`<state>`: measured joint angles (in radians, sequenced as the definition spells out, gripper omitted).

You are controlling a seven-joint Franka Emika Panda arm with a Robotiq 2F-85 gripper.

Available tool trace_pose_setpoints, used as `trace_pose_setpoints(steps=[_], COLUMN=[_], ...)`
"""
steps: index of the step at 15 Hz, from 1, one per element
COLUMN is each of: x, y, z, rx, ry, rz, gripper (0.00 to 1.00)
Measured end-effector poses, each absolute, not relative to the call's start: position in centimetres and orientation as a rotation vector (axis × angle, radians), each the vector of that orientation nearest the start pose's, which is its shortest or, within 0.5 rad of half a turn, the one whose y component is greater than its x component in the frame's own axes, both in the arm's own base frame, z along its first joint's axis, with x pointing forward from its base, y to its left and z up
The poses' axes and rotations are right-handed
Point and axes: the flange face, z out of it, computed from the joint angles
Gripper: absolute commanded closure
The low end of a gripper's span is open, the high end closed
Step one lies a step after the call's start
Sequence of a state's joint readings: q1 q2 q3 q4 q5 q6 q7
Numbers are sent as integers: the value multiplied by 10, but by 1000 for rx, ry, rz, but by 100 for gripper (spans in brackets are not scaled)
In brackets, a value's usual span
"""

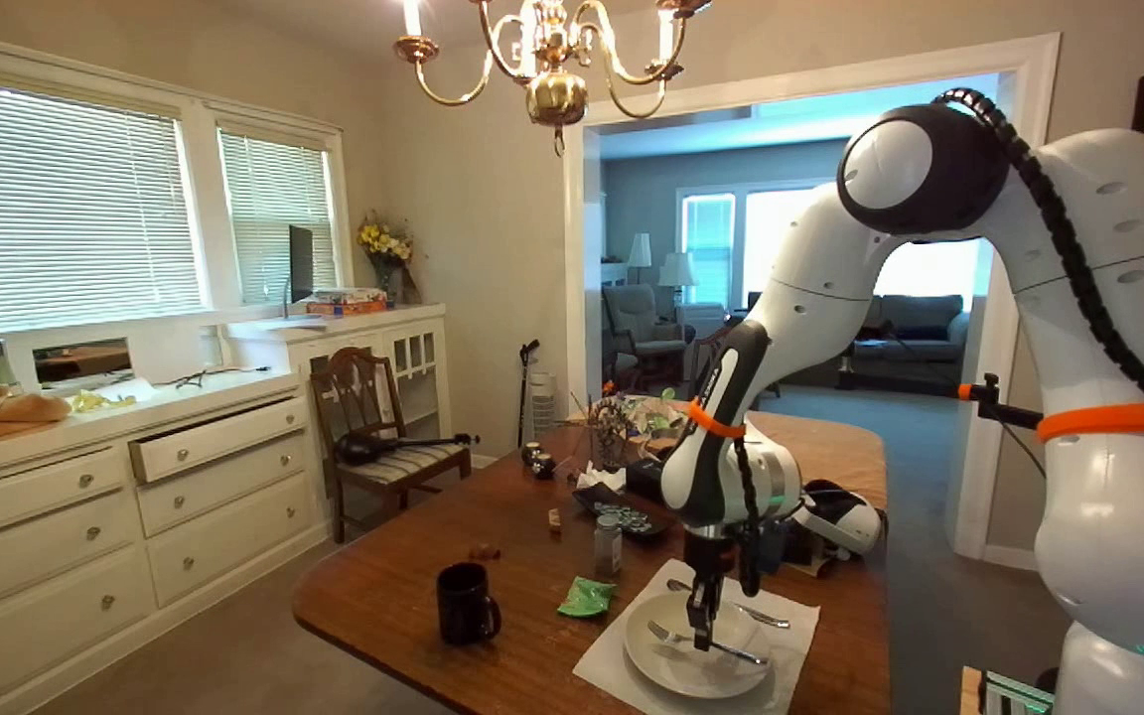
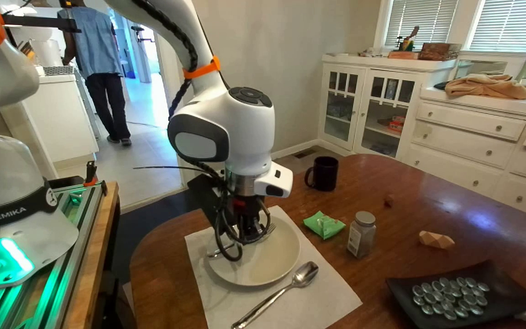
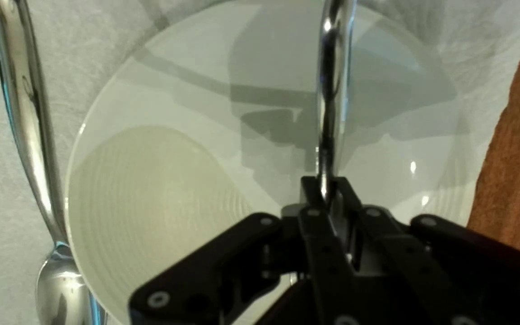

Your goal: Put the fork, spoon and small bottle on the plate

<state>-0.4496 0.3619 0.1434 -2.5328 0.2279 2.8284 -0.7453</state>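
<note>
Pinched tight, the gripper (image 3: 326,188) holds the fork (image 3: 331,85) mid-length over the plate (image 2: 274,262); its placing looks nearly done. Remaining, in an exterior view: the spoon (image 2: 276,297) off the plate at five o'clock, the small bottle (image 2: 361,236) at three.

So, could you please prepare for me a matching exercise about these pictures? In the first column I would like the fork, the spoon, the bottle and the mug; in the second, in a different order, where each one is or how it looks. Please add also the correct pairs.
Column 1
1. fork
2. spoon
3. bottle
4. mug

Column 2
A. black
B. lying on the white mat, beside the plate
C. standing upright, with a grey lid
D. held between the fingers, over the plate

Right pairs
1-D
2-B
3-C
4-A
</note>
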Motion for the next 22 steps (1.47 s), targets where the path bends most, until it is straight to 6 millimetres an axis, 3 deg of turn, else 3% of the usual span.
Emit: trace_pose_setpoints(steps=[7, 8, 10, 17, 19, 22], x=[445, 447, 450, 447, 443, 431], y=[-133, -133, -133, -131, -136, -155], z=[119, 118, 115, 113, 116, 130], rx=[-2990, -2990, -2990, -2990, -3009, -3066], ry=[-375, -379, -384, -408, -412, -410], rz=[9, 9, 11, 25, 6, -71], gripper=[97, 65, 58, 5, 0, 2])
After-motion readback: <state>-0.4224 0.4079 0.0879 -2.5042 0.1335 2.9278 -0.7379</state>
